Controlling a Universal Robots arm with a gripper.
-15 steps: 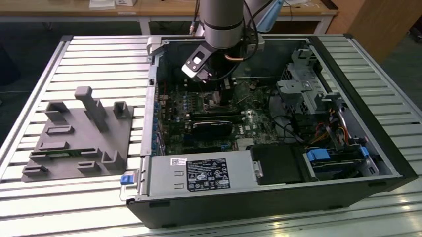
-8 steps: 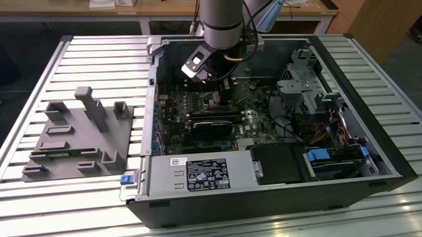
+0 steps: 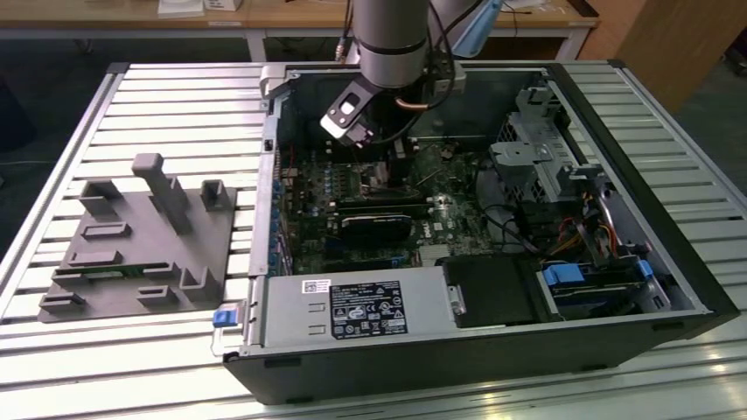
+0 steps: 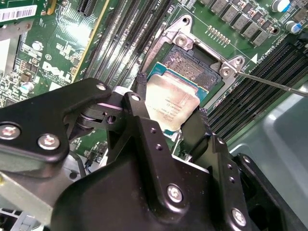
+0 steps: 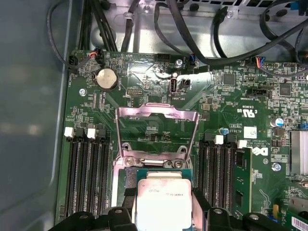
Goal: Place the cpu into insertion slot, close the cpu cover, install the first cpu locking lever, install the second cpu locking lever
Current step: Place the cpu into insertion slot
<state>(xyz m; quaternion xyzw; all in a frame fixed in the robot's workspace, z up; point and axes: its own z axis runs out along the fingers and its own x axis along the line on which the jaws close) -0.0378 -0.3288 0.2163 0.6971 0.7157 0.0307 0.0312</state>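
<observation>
Ext. view gives the wide scene: arm (image 3: pixel 394 35) reaching down into an open PC case (image 3: pixel 467 367) on a slatted table (image 3: pixel 175 96). Grey fixture (image 3: pixel 140 254) sits on the exterior view's left. PSU box (image 3: pixel 280 306) is at the near side, w/ a white printed label.

Both wrist views give the close-up: gripper (image 4: pixel 172 100) is closed on the cpu (image 4: pixel 171 103), black fingers (image 4: pixel 140 89) pinching two opposite edges. Cpu is a little longer than wide. Its silver top faces the wrist cams and carries small dark print.

In the second wrist view it hangs over one edge of the insertion slot (image 4: pixel 192 62), whose dark centre is mostly bare; can't tell if they touch. Thin locking lever (image 4: pixel 272 83) sticks out from a slot corner.

First wrist view shows the cpu cover (image 5: pixel 156 113) hinged open, w/ green motherboard (image 5: pixel 144 82) visible thru its window.
</observation>
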